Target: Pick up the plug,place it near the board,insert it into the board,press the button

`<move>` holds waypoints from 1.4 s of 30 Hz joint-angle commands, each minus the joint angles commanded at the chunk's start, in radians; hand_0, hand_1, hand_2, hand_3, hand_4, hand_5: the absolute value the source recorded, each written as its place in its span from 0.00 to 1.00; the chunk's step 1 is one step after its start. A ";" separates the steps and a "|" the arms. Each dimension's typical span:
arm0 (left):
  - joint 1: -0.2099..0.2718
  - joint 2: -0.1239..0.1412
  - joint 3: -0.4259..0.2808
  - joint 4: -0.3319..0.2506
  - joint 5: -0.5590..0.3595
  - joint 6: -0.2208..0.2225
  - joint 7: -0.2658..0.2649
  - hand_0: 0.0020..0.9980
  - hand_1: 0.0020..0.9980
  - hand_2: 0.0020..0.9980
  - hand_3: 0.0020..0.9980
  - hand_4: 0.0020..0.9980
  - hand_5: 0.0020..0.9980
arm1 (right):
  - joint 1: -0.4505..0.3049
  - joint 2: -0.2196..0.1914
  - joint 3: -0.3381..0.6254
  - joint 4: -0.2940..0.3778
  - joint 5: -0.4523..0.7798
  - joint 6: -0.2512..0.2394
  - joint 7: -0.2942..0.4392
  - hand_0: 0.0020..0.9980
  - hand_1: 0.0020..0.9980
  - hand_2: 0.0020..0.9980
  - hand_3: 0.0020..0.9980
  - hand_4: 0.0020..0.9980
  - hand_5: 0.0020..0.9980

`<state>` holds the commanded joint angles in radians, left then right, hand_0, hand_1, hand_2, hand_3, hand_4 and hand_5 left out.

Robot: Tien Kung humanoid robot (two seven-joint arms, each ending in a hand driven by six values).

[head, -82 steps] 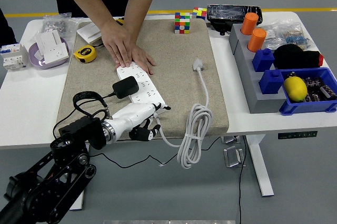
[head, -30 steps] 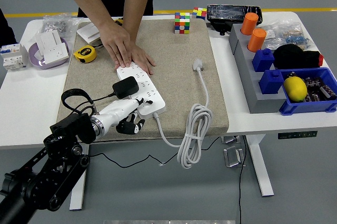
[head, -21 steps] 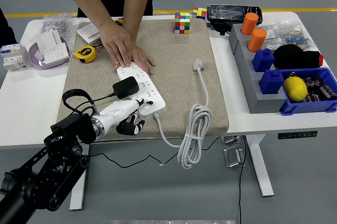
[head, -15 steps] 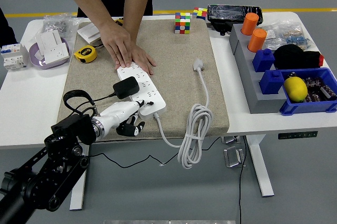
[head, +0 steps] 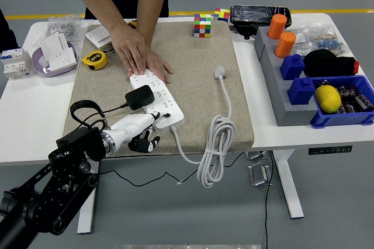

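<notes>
The left hand [head: 140, 132] had its fingers curled, one fingertip touching the board [head: 155, 100] near the mat's front edge. A person's hands [head: 140, 55] pressed the board's far end.

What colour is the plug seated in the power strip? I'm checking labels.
Black; the plug shows clearly in the head view, on the white power strip.

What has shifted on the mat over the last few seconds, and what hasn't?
The left hand has drawn back leftward along the near end of the power strip and now sits beside its near left edge, holding nothing. The black plug stays seated in the strip, the person's hands still press its far end, and the white plug hasn't moved.
</notes>
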<state>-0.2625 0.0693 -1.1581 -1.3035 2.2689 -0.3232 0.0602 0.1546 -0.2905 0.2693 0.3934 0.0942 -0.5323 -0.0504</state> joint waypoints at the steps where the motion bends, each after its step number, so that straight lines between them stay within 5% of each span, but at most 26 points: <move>1: 0.001 0.000 -0.005 -0.008 0.000 0.005 0.000 0.15 0.04 0.15 0.82 0.46 0.00 | 0.000 0.000 0.000 0.000 0.000 0.000 0.000 0.82 0.80 0.76 0.76 1.00 1.00; 5: 0.021 -0.006 -0.042 -0.073 0.000 0.053 -0.004 0.15 0.04 0.15 0.78 0.46 0.01 | -0.001 0.001 0.002 0.000 -0.002 0.000 0.000 0.82 0.80 0.76 0.76 1.00 1.00; 8: 0.050 -0.010 -0.066 -0.128 0.000 0.145 -0.017 0.15 0.04 0.15 0.78 0.46 0.01 | -0.001 0.002 0.002 0.000 -0.002 0.000 0.000 0.82 0.80 0.76 0.76 1.00 1.00; 9: 0.070 -0.014 -0.076 -0.155 0.000 0.188 -0.033 0.20 0.04 0.13 0.56 0.86 0.38 | -0.001 0.003 0.003 0.000 -0.003 0.000 0.000 0.82 0.80 0.76 0.76 1.00 1.00; 14: 0.135 -0.035 -0.128 -0.281 0.000 0.375 -0.080 0.20 0.04 0.13 0.56 0.86 0.38 | -0.005 0.004 0.003 -0.001 -0.003 0.001 -0.001 0.82 0.80 0.76 0.76 1.00 1.00; 15: 0.147 -0.040 -0.143 -0.310 0.000 0.387 -0.079 0.28 0.17 0.21 0.46 0.91 0.48 | -0.006 0.004 0.003 -0.001 -0.003 0.002 -0.001 0.82 0.80 0.76 0.76 1.00 1.00; 20: 0.199 -0.057 -0.217 -0.408 -0.069 0.365 -0.086 0.28 0.17 0.21 0.46 0.91 0.48 | -0.010 0.005 0.008 0.000 -0.006 0.003 -0.001 0.82 0.80 0.76 0.76 1.00 1.00; 21: 0.208 -0.057 -0.229 -0.407 -0.115 0.346 -0.088 0.81 0.82 0.77 0.74 1.00 0.73 | -0.011 0.006 0.008 0.000 -0.006 0.003 -0.001 0.82 0.79 0.76 0.76 1.00 1.00; 26: 0.243 -0.061 -0.270 -0.402 -0.323 0.261 -0.051 0.81 0.82 0.77 0.74 1.00 0.73 | -0.014 0.007 0.010 0.000 -0.006 0.004 -0.002 0.82 0.79 0.76 0.76 1.00 1.00; 27: 0.249 -0.062 -0.277 -0.403 -0.362 0.256 -0.045 0.96 0.95 0.92 0.88 1.00 0.83 | -0.014 0.007 0.010 0.000 -0.006 0.004 -0.002 0.82 0.79 0.76 0.76 1.00 1.00; 42: 0.293 -0.069 -0.469 -0.401 -0.999 0.229 0.000 1.00 1.00 0.98 0.95 1.00 0.93 | -0.014 0.008 0.011 0.000 -0.006 0.003 -0.003 0.82 0.79 0.76 0.76 1.00 1.00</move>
<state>0.0308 0.0000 -1.6266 -1.7042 1.2701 -0.0938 0.0606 0.1403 -0.2824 0.2807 0.3936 0.0883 -0.5289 -0.0534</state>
